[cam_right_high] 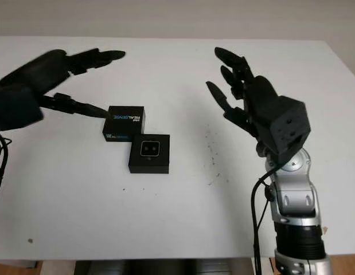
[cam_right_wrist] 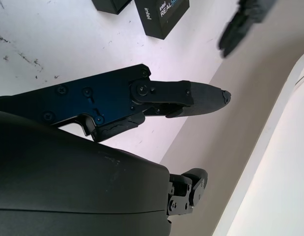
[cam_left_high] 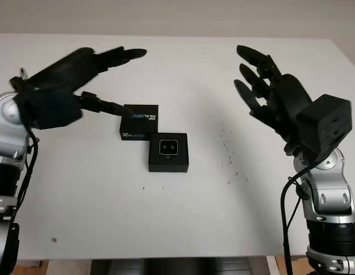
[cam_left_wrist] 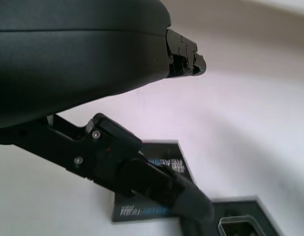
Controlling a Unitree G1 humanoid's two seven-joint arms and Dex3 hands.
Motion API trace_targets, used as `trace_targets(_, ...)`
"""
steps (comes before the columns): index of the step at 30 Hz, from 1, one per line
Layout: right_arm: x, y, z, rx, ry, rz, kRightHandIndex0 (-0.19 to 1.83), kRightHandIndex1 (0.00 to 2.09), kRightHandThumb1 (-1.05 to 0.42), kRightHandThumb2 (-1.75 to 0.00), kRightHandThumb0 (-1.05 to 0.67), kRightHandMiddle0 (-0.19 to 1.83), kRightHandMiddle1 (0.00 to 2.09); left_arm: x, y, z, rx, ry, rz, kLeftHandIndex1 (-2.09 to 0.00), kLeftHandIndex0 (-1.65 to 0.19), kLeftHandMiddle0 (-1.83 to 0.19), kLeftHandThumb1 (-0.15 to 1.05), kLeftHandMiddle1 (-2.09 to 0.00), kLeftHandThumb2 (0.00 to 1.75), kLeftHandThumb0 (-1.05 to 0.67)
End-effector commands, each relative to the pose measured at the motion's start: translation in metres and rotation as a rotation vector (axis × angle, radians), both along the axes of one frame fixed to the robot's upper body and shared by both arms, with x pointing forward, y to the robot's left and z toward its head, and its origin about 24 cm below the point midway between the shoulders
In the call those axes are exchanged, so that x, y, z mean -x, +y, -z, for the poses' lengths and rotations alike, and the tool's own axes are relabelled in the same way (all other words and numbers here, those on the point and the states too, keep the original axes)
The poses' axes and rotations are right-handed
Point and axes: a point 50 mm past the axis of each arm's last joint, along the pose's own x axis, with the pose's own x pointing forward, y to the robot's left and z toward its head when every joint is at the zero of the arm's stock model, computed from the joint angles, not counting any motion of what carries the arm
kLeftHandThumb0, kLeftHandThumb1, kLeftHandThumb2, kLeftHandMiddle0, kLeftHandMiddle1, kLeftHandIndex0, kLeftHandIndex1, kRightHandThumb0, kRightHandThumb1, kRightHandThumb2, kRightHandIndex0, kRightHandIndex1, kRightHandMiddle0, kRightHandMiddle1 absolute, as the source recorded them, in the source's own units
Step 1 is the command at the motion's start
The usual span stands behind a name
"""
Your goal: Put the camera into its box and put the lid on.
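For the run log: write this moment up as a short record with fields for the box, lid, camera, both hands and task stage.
box: black base on the white table, open on top
camera: small, lying inside the base
lid: black, printed REALSENSE, on the table touching the base's far left corner
left hand: open, raised well above the table, not yet at the lid
right hand: open, raised over the table's right side, apart from the box
stage: camera in, lid not yet on
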Motion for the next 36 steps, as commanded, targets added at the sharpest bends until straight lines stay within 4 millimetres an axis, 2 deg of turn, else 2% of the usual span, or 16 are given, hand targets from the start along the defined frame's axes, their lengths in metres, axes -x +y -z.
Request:
trace_targets(1, 0.003, -0.002, -0.003, 0.003, -0.017, 0.008, 0.1, 0.06, -1.05, -0.39, -0.62, -0.02, 0.42, -0.002, -0.003, -0.007, -0.081, -0.005, 0.024, -0.05, 0.05, 0.03, 0.86, -0.02, 0.05, -0.83)
trace_targets(8, 0.003, -0.002, 0.0, 0.012, -0.003, 0.031, 0.11, 0.06, -1.05, -0.39, -0.63, 0.0, 0.41, -0.008, -0.014, 0.01, -0.197, 0.036, 0.075, -0.03, 0.1, 0.07, 0.83, -0.03, 0.05, -0.78)
trace_targets(17, 0.004, 0.001, 0.003, 0.043, -0.011, 0.054, 0.17, 0.08, -1.05, -0.39, -0.66, 0.06, 0.38, -0.023, -0.021, 0.027, -0.206, 0.036, 0.034, -0.04, 0.12, 0.08, 0.85, -0.05, 0.06, -0.81)
trace_targets(23, 0.004, 0.002, 0.005, 0.041, -0.011, 0.049, 0.18, 0.09, -1.05, -0.39, -0.65, 0.08, 0.38, -0.033, -0.019, 0.033, -0.209, -0.006, -0.045, -0.05, 0.12, 0.08, 0.86, -0.05, 0.05, -0.75)
trace_targets(36, 0.006, 0.003, 0.006, 0.072, -0.037, 0.031, 0.2, 0.08, -1.05, -0.4, -0.68, 0.06, 0.43, -0.044, -0.021, 0.042, -0.248, 0.021, -0.112, -0.05, 0.13, 0.08, 0.91, -0.06, 0.06, -0.81)
